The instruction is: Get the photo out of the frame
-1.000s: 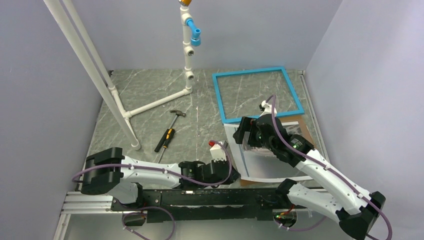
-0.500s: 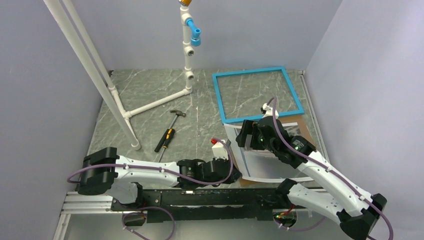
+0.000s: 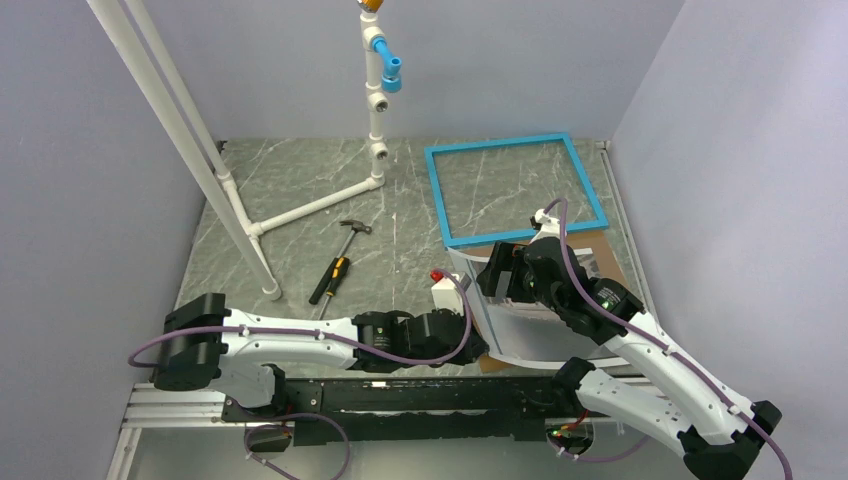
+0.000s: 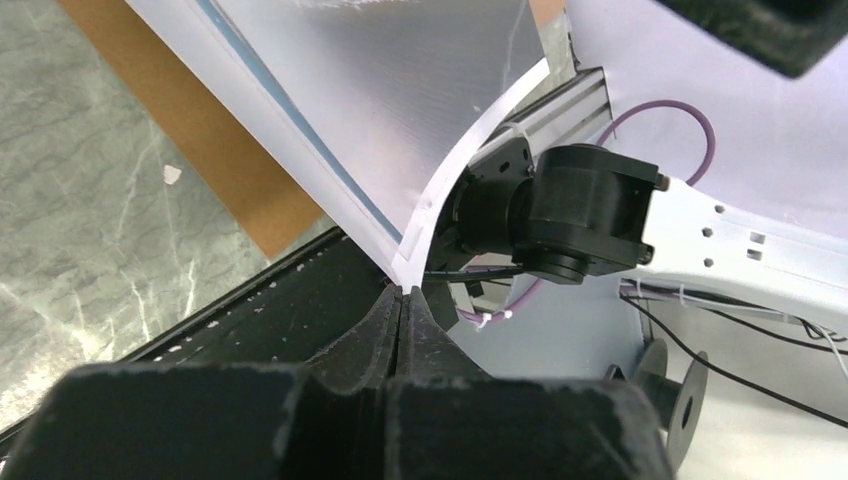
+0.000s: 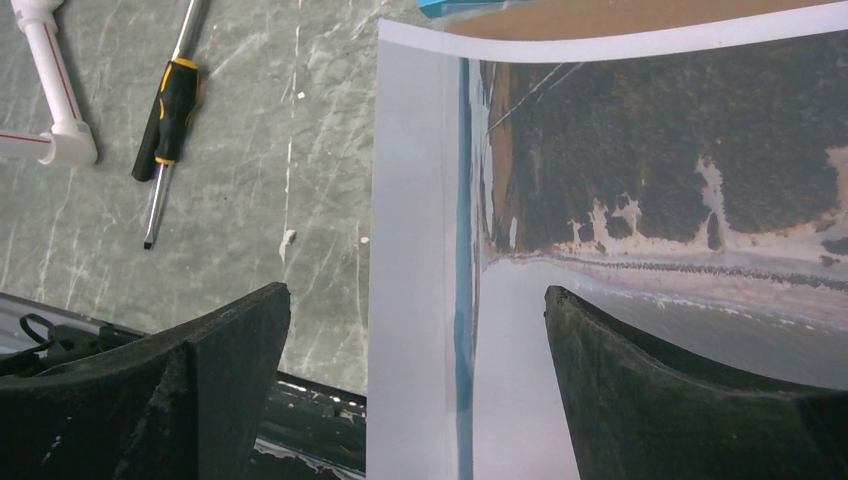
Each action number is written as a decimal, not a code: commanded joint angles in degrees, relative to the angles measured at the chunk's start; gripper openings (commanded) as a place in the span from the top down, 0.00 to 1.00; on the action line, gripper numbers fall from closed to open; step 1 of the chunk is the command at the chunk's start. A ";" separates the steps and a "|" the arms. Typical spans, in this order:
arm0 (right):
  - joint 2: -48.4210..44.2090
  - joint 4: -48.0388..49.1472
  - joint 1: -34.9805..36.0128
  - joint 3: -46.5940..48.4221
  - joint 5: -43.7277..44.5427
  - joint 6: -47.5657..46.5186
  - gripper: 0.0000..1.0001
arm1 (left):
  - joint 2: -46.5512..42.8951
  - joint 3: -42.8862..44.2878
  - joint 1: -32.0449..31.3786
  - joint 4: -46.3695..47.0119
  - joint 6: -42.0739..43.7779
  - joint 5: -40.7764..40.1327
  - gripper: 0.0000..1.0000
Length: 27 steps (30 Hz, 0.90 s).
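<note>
Glossy photo pinched in left jaws, right jaws spread

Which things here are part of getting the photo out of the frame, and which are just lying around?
Job: photo, frame, board, left fingers pinching the photo's corner.
Lying about: hammer, screwdriver, pipe stand.
</note>
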 commanded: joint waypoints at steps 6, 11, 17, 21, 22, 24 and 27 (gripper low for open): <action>-0.91 -0.83 0.11 0.33 1.04 0.36 0.01 | -4.82 2.31 1.38 2.62 2.41 2.42 1.00; -0.17 -0.63 0.14 0.35 0.54 0.61 0.00 | -6.70 3.72 1.36 -1.93 2.99 1.20 1.00; 0.35 -0.38 0.17 0.40 0.73 0.36 0.01 | -12.63 -0.96 1.35 -5.97 3.40 -0.50 1.00; 1.05 0.18 0.09 0.72 0.33 0.20 0.01 | -18.08 -1.04 1.25 -13.19 5.26 -2.63 1.00; 1.22 0.43 0.15 0.73 0.10 0.14 0.01 | -19.61 -1.49 1.15 -14.27 5.66 -3.22 1.00; 2.00 1.15 0.12 0.72 -0.66 -0.53 0.01 | -22.83 -2.13 1.18 -16.05 6.47 -4.02 1.00; 3.44 2.61 0.11 0.50 -2.89 -2.05 0.01 | -27.26 -1.68 1.10 -19.60 8.02 -5.25 1.00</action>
